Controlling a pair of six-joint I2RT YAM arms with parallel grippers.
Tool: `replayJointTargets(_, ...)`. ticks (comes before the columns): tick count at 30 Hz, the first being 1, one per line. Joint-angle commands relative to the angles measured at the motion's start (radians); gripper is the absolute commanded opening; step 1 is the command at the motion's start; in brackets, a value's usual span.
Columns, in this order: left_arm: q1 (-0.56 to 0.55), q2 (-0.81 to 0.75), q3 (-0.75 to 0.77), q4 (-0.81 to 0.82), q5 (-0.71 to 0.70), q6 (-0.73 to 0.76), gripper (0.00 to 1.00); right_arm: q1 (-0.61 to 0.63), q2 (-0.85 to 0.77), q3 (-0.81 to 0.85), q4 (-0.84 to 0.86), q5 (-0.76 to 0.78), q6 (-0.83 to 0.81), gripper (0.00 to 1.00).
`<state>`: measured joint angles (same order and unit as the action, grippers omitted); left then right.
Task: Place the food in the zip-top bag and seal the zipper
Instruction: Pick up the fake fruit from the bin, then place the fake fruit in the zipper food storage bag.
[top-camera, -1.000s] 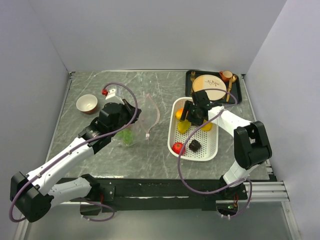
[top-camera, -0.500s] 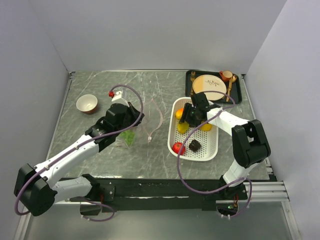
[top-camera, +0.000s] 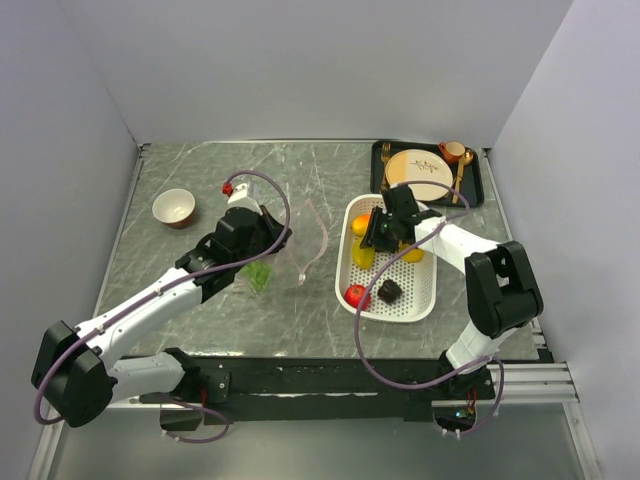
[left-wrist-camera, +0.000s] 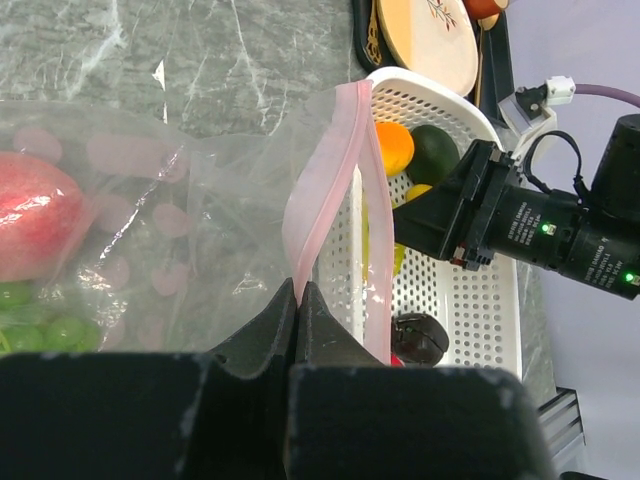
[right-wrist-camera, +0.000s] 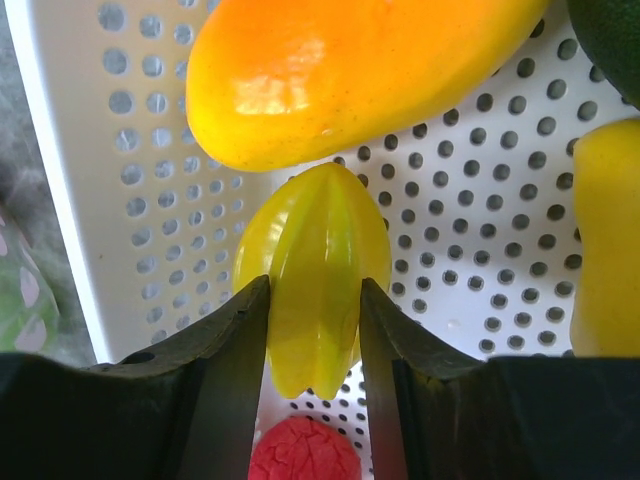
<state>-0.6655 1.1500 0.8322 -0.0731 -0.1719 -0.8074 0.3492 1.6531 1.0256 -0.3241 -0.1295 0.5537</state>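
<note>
The clear zip-top bag (top-camera: 292, 250) lies left of the white basket (top-camera: 425, 300). Its mouth faces the basket. A pink peach (left-wrist-camera: 30, 215) and green grapes (top-camera: 258, 275) are inside it. My left gripper (top-camera: 277, 240) is shut on one side of the pale pink zipper (left-wrist-camera: 320, 180) and holds it up; its jaws pinch the strip (left-wrist-camera: 297, 290). My right gripper (top-camera: 375, 240) is inside the basket. Its fingers are closed on both sides of a yellow ridged fruit (right-wrist-camera: 315, 270). An orange mango (right-wrist-camera: 350, 70), dark green avocado (left-wrist-camera: 435, 152), red tomato (top-camera: 356, 296) and small dark piece (top-camera: 389, 291) lie in the basket.
A black tray (top-camera: 480, 190) behind the basket holds a cream plate (top-camera: 418, 172), a small cup and cutlery. A small bowl (top-camera: 174, 207) stands at the far left. A second yellow fruit (right-wrist-camera: 610, 240) lies right of the one I hold.
My left gripper has moved down and slightly right with the zipper strip. The right gripper has shifted slightly inside the basket.
</note>
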Motion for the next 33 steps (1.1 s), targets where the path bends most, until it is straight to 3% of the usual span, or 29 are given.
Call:
replayJointTargets(1,-0.005,0.007,-0.013,0.033,0.015,-0.004,0.01,0.005,-0.09,-0.006,-0.003,-0.019,-0.04,0.25)
replayJointTargets(11,-0.005,0.017,-0.019,0.036,0.012,-0.004,0.01,0.007,-0.283,0.025,-0.072,-0.035,-0.052,0.26)
replayJointTargets(20,-0.006,0.047,-0.015,0.059,0.034,-0.012,0.01,0.03,-0.472,0.021,-0.024,-0.186,-0.034,0.31)
replayJointTargets(33,-0.022,0.123,0.019,0.101,0.058,-0.018,0.01,0.208,-0.392,0.097,-0.013,-0.222,-0.097,0.34)
